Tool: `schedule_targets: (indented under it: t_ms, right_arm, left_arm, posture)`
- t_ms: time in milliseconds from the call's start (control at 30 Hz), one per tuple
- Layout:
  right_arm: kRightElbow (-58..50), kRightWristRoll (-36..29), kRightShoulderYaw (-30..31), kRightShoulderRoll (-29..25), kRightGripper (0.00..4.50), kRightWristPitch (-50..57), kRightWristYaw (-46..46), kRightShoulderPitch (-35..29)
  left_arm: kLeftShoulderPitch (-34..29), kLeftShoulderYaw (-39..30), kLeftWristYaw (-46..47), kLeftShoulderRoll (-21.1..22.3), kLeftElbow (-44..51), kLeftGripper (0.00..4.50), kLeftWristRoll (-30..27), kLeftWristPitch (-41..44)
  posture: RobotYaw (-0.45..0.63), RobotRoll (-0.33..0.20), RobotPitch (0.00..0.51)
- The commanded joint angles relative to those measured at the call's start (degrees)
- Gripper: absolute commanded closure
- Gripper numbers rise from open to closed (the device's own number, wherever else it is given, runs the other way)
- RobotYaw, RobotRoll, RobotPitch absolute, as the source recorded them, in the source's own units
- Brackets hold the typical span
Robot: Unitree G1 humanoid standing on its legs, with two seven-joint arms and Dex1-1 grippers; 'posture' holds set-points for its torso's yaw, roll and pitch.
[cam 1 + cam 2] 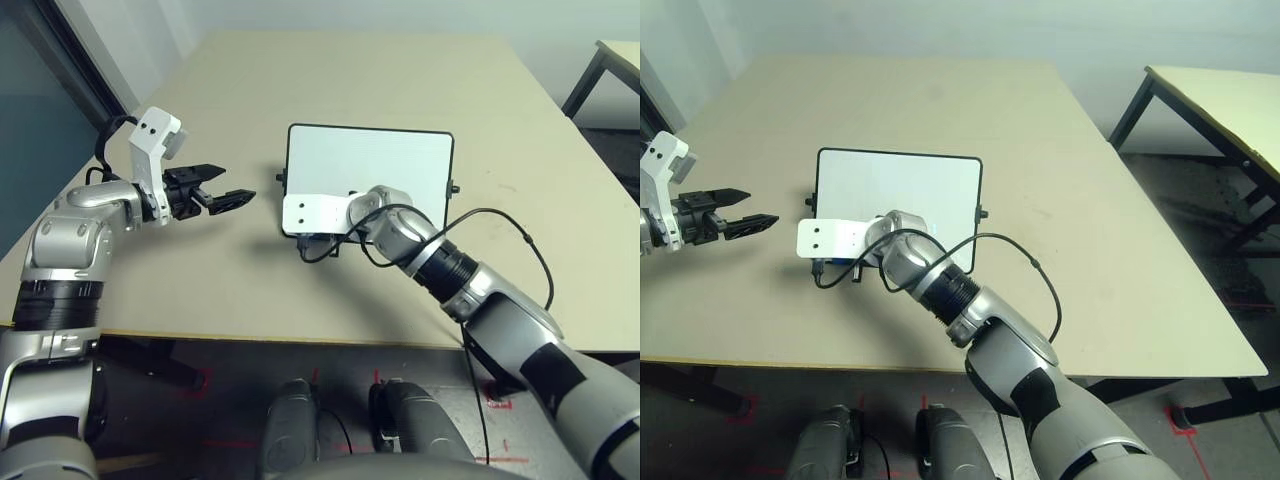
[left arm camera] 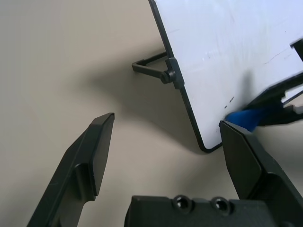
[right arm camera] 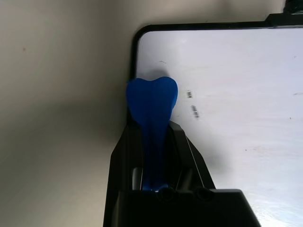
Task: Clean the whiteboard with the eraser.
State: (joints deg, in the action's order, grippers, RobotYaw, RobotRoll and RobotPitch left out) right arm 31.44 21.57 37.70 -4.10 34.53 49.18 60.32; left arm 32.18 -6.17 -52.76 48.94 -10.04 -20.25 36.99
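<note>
A: Start nearest the robot. What is at the front?

B: The right arm reaches in over the near edge of the surface (image 1: 250, 300). Its right pincer (image 3: 152, 124) is clamped on the eraser (image 3: 152, 101), a bright blue piece squeezed thin between the black fingers and flaring out past their tips.

A: And where is that on the board?

B: At the near left corner of the whiteboard (image 1: 370, 165). In the right wrist view the eraser tip lies mostly over the white surface close to that rounded corner, beside a few short dark pen marks (image 3: 192, 103). Whether it presses on the board I cannot tell. From the head views the white wrist housing (image 1: 315, 212) covers that corner, so the eraser itself is hidden there.

A: The other arm?

B: The left pincer (image 1: 232, 196) hangs above the bare surface just left of the board, fingers spread apart, holding nothing, well clear of the frame.

A: Room to move?

B: Plenty. The board stands tilted near the middle, with open tan surface to its left, to its right and beyond it to the far edge. A small black side knob (image 1: 455, 187) sticks out on the right. The board's far half looks plain white; any faint marks there are too small to make out.
</note>
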Motion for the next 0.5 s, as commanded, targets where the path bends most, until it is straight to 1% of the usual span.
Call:
schedule_targets:
  t_ms: [33,133,200,267,367,433,500]
  right_arm:
    - [10.13,0.23,-4.83,-0.90,3.93,-0.87,-6.66,3.81]
    - [13.34,-0.01,-5.40,-0.21,3.93,-1.92,-7.04,5.24]
    - [10.27,1.09,-3.02,-0.94,3.93,-0.60,-4.28,2.30]
    - [4.50,2.42,0.12,-2.68,3.93,1.31,-0.92,-2.06]
    - [-1.49,3.61,1.98,-4.61,3.93,3.30,1.30,-5.75]
    - [-0.83,3.47,0.77,-4.47,3.93,2.99,-0.04,-5.03]
    - [2.63,2.63,-1.47,-3.36,3.93,1.79,-2.56,-2.35]
  left_arm:
    - [-0.07,0.48,-0.10,-0.07,-0.11,0.00,0.49,0.20]
    - [0.06,0.61,-0.08,-0.17,-0.12,0.00,0.51,0.22]
    - [0.21,0.63,-0.05,-0.22,-0.26,0.00,0.55,0.14]
    - [0.29,0.67,-0.06,-0.21,-0.37,0.00,0.57,0.08]
    - [0.40,0.73,-0.16,-0.13,-0.65,0.00,0.64,-0.06]
    - [0.40,0.74,-0.24,-0.10,-0.76,0.00,0.65,-0.11]
    - [0.37,0.78,-0.33,-0.09,-0.84,0.00,0.66,-0.17]
  posture:
    - [0.03,0.000,0.103]
    - [0.03,0.000,0.101]
    - [0.03,0.000,0.101]
    - [0.03,0.000,0.102]
    - [0.02,0.000,0.103]
    - [0.02,0.000,0.104]
    - [0.02,0.000,0.105]
